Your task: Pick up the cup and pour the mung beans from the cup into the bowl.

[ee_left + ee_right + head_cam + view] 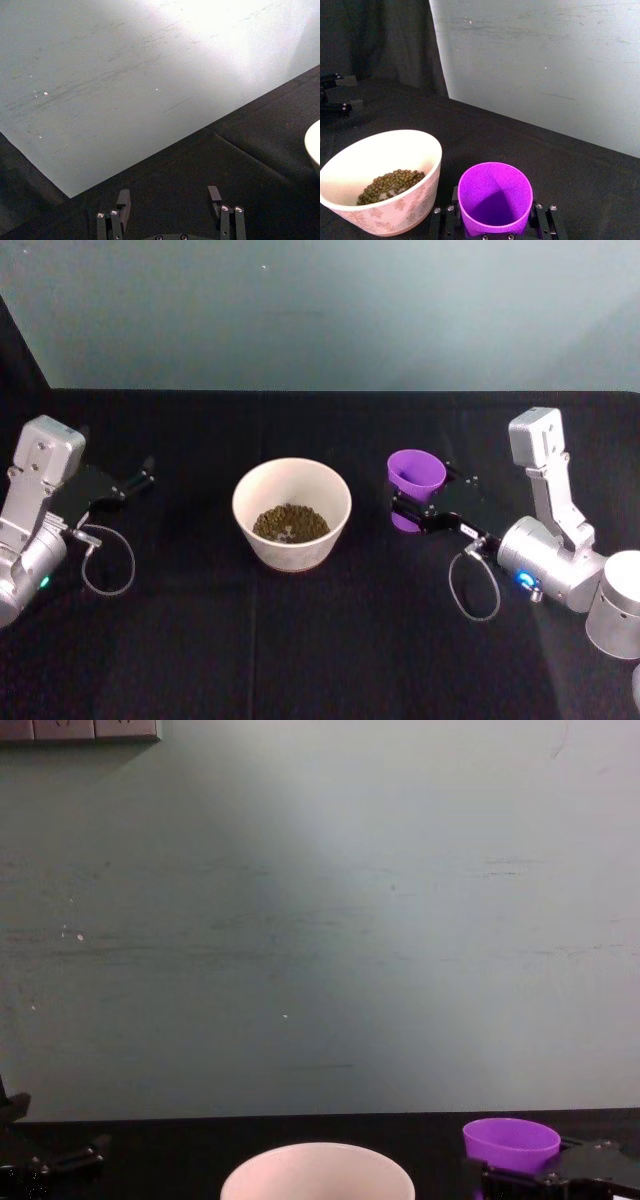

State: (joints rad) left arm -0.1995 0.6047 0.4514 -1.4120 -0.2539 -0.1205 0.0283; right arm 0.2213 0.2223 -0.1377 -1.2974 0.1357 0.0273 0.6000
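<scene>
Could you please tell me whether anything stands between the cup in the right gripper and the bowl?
Nothing visible does. The right gripper holds the purple cup beside the white bowl, with bare black tabletop between them. The beans lie in the bowl.

Purple cup [415, 478] stands upright and empty at the white bowl's [292, 547] three o'clock, nearby; mung beans [290, 522] fill the bowl's bottom.

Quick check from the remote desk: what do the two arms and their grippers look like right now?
Both arms are silver-grey metal with boxy upper links and rounded wrist housings. The left gripper and right gripper are flat black with slim black fingers fixed by silver screws. A thin grey cable loops under each wrist, and a small blue-green light glows on each housing.
</scene>
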